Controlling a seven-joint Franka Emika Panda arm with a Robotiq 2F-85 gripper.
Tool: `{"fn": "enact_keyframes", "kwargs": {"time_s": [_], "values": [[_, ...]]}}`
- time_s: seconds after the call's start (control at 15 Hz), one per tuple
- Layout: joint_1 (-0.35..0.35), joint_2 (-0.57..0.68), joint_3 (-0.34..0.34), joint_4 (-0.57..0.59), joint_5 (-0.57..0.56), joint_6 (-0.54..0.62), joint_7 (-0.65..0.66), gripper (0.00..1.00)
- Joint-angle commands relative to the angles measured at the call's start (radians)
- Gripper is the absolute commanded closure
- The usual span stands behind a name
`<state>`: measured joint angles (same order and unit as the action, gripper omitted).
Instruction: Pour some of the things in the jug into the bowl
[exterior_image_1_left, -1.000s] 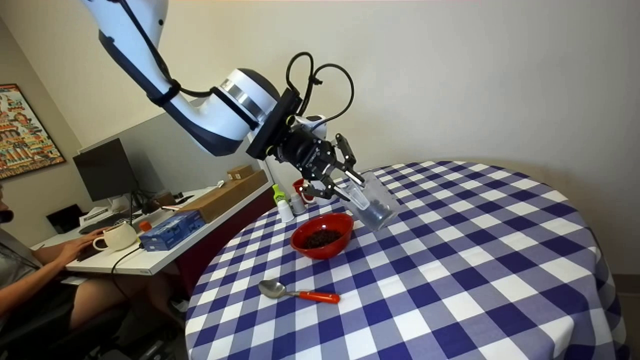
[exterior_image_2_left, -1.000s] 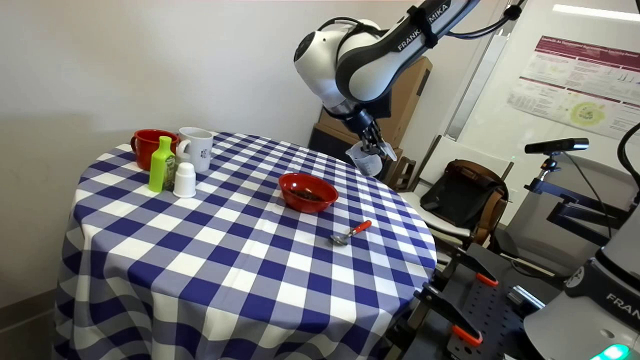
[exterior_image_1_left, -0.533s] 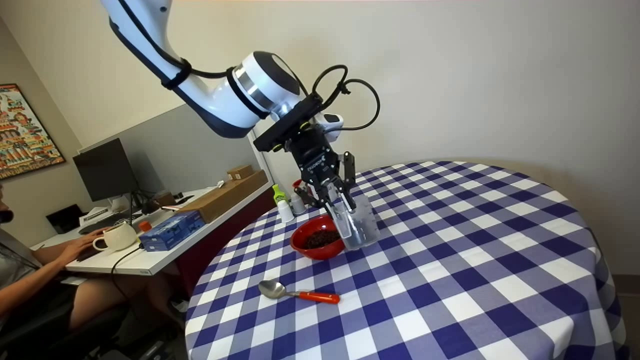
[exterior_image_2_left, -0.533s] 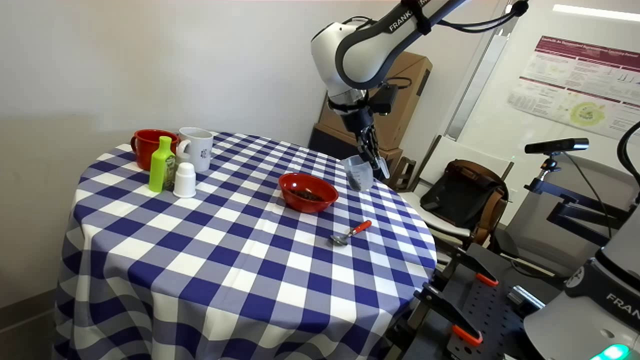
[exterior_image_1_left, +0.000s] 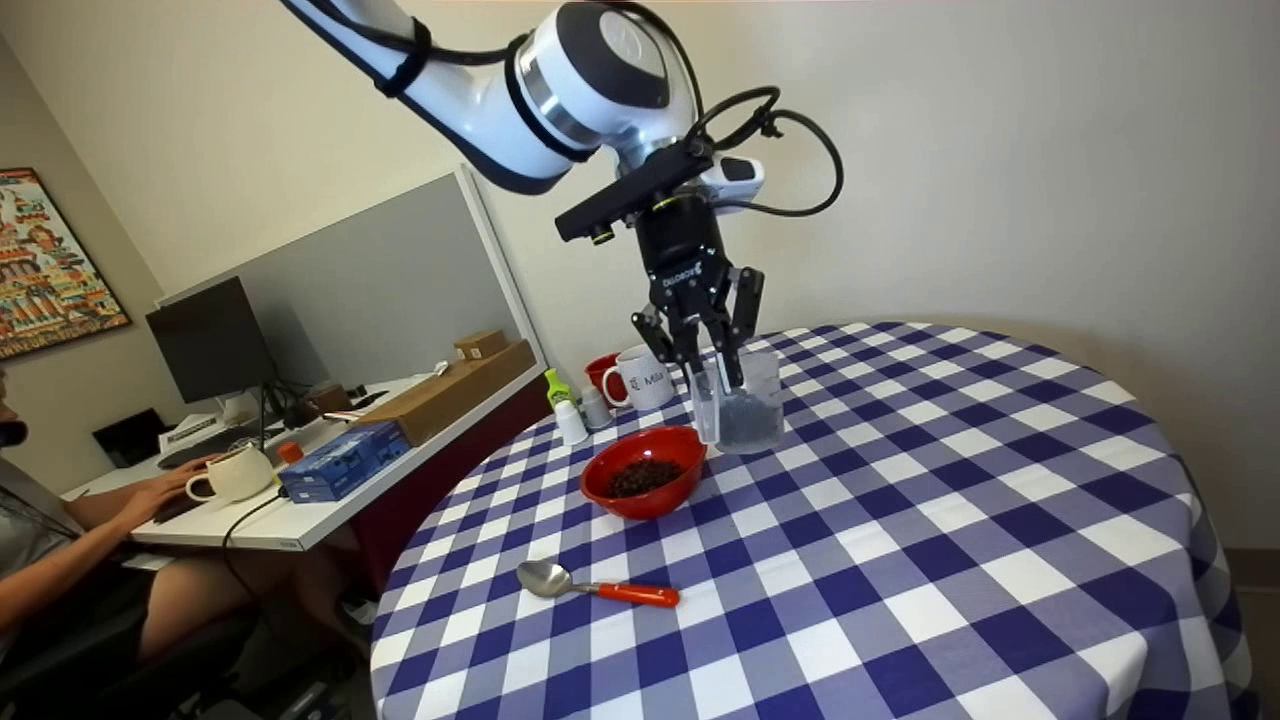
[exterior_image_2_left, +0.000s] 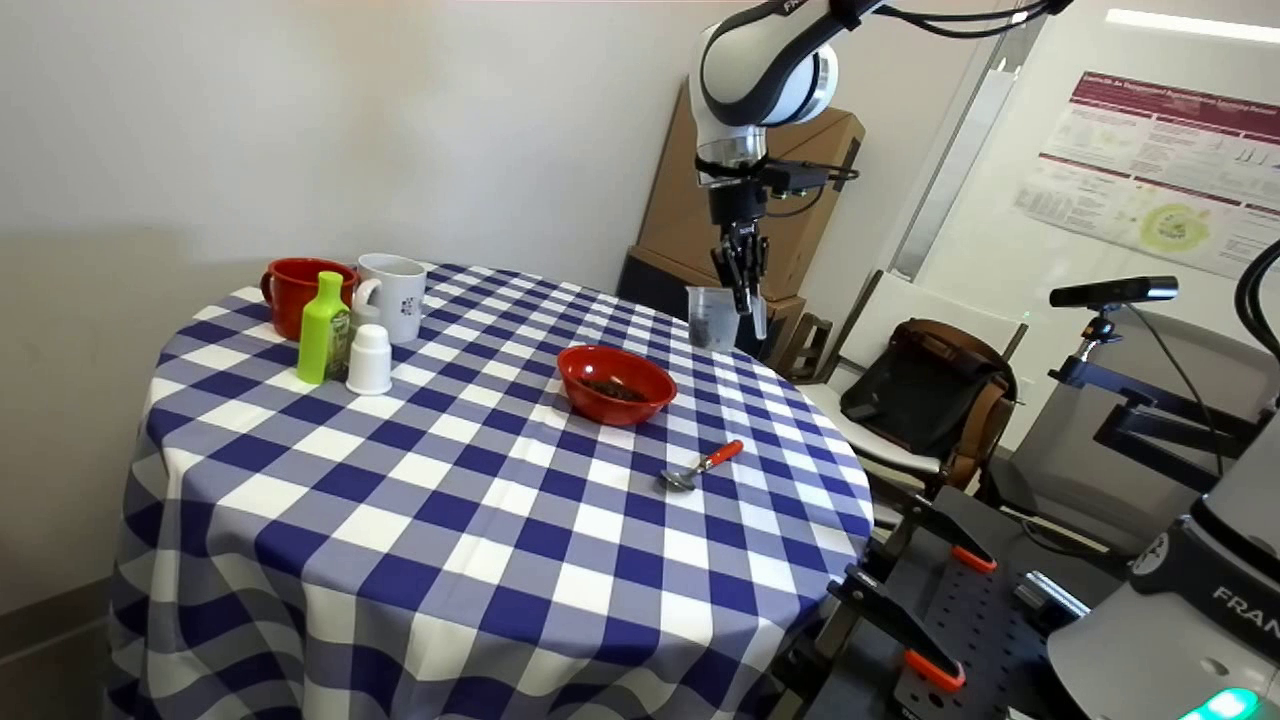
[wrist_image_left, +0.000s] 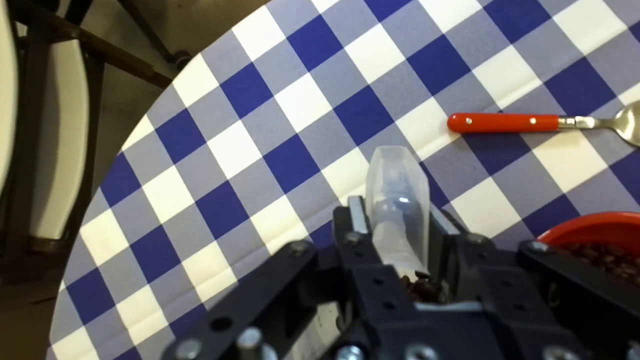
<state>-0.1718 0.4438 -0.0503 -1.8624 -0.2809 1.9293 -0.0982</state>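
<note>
My gripper (exterior_image_1_left: 716, 372) is shut on the handle of the clear jug (exterior_image_1_left: 757, 412) and holds it upright above the table, beside the red bowl (exterior_image_1_left: 640, 506). In an exterior view the jug (exterior_image_2_left: 711, 322) shows dark bits in its lower part. The bowl (exterior_image_2_left: 612, 411) stands on the cloth with small dark brown pieces in it. In the wrist view the fingers (wrist_image_left: 397, 217) sit on both sides of the jug's see-through handle (wrist_image_left: 400, 195). Some dark pieces show behind the fingers, while most of the jug is hidden. The bowl's rim (wrist_image_left: 590, 223) is at the right edge.
A spoon with a red handle (exterior_image_1_left: 635, 595) lies in front of the bowl. A red mug (exterior_image_2_left: 300, 290), a white mug (exterior_image_2_left: 400, 300), a green bottle (exterior_image_2_left: 322, 335) and a white shaker (exterior_image_2_left: 370, 362) stand together on the checked tablecloth (exterior_image_2_left: 450, 480).
The gripper and jug have swung from tilted to upright. The jug dipped beside the bowl half a second ago and is now higher. The bowl and spoon have not moved.
</note>
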Motion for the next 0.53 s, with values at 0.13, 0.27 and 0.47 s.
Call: {"fn": "enact_keyframes", "kwargs": {"time_s": [0.13, 0.27, 0.47], "values": [[0.005, -0.048, -0.077, -0.028, 0.016, 0.117, 0.065, 0.91], [0.033, -0.048, -0.098, -0.05, -0.053, 0.167, 0.112, 0.91], [0.063, -0.052, -0.091, -0.094, -0.144, 0.17, 0.077, 0.91]]}}
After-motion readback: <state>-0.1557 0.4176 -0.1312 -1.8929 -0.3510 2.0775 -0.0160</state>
